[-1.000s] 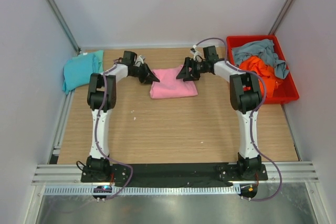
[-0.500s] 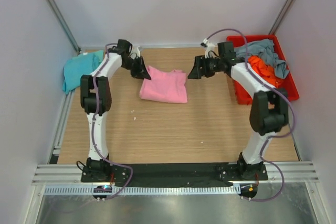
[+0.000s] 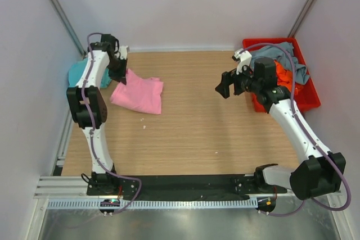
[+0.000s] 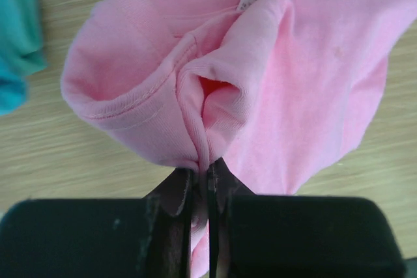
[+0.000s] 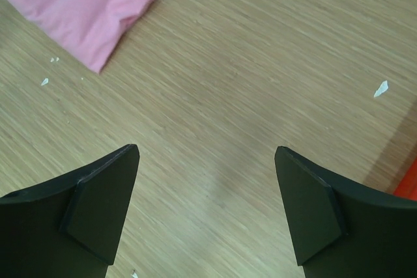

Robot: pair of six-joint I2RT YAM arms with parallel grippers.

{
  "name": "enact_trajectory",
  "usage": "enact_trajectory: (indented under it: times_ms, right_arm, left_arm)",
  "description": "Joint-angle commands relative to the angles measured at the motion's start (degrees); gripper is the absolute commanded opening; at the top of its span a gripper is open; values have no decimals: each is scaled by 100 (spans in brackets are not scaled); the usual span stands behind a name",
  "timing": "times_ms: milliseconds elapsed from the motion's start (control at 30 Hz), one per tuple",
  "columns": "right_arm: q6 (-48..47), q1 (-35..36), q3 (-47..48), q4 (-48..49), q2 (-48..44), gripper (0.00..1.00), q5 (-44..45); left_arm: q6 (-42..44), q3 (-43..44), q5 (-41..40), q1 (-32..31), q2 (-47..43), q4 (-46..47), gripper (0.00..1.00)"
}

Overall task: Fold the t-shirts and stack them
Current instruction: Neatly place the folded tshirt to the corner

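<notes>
Pink shirt (image 3: 140,95) lies folded near the far left corner of the bench (image 3: 197,133). One edge is pinched tight in the left end effector (image 4: 207,177), just beside the teal shirt (image 3: 74,76). It looks not yet stacked. Orange shirt (image 3: 285,75) and grey-blue shirt (image 3: 278,54) sit crumpled in the bin (image 3: 311,103) at the far right corner, both still to do. Left arm reaches far-left. Right arm stretches toward mid-bench, right end effector (image 5: 205,154) spread wide, empty.
</notes>
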Motion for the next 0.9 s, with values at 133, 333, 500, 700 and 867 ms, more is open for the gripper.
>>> enact_trajectory:
  times_ms: [133, 333, 500, 700, 867]
  right_arm:
    - [13, -52, -299, 240, -335, 92, 64]
    - [22, -122, -501, 328, -510, 91, 3]
    - [65, -272, -572, 363, -599, 91, -76]
    - [109, -395, -677, 416, -686, 91, -208]
    - [171, -500, -703, 434, -695, 91, -305]
  left_arm:
    - [427, 875, -1484, 589, -332, 93, 0]
    - [471, 2009, -1949, 730, 143, 74, 0]
    - [419, 2258, -2134, 722, 266, 382, 0]
    - [340, 2249, -2468, 800, 336, 856, 0]
    - [260, 2258, -2618, 932, 415, 1191, 0]
